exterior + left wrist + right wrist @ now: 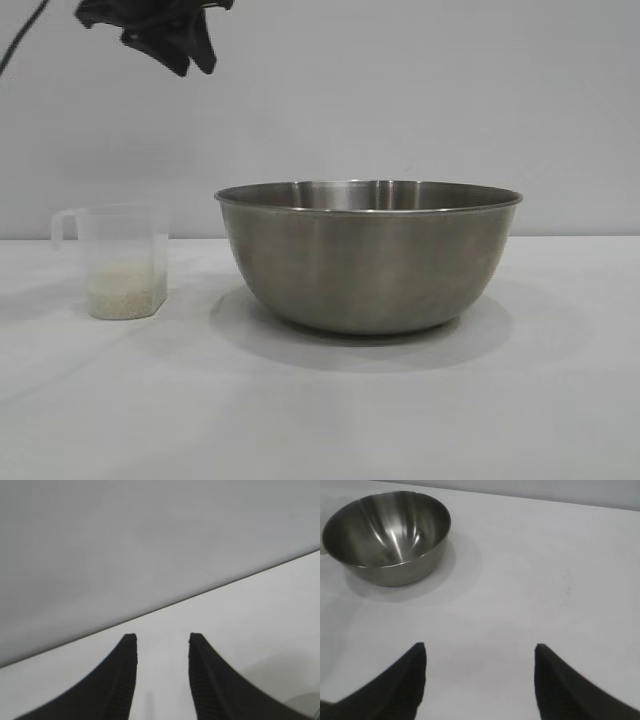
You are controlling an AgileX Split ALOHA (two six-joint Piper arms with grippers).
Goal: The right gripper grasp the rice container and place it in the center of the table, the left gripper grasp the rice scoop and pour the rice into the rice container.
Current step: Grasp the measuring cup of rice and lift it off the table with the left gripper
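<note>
Bowl (368, 257) stands mid-tabletop (320, 420), empty; placing looks done. Cup (118, 262) at its 9 o'clock, apart, rice (125, 290) inside: scooping and pouring remain. Left gripper (161, 672) jaws narrow, holding nothing. Right gripper (480, 680) jaws wide, empty, well apart from bowl.

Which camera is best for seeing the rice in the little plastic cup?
The exterior view. There the rice shows as a pale layer at the bottom of the rice scoop, seen through its clear side. The left wrist view and the right wrist view show none of it.
</note>
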